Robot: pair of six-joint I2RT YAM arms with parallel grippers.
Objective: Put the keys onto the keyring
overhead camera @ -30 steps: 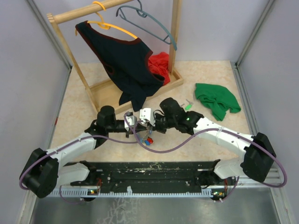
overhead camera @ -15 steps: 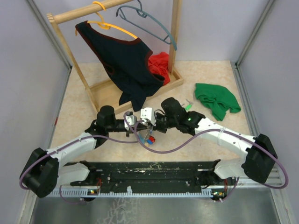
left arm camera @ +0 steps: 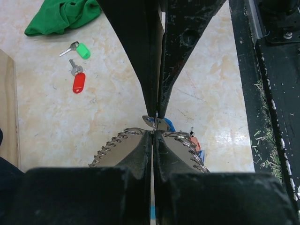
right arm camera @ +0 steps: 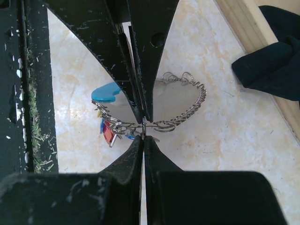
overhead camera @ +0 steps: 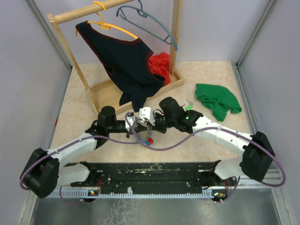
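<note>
Keyring (left arm camera: 115, 143) wire is pinched in the left wrist view: the left fingers (left arm camera: 142, 152) press together on it from below, and the right fingers (left arm camera: 133, 65) pinch it from above. A green key (left arm camera: 83, 50) and a red key (left arm camera: 78, 82) lie on the desk (left arm camera: 47, 117). In the right wrist view, both pairs grip the wire loop, and the blue band (right arm camera: 105, 93) and small keys (right arm camera: 108, 132) hang off it. From the top, it is held between the two arms.

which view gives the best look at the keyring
Right wrist: the keyring shows almost whole, wiry loop, light-blue piece and coloured keys. Left wrist shows only bits of loop beside the fingers. Top external shows just a tiny coloured speck.
</note>
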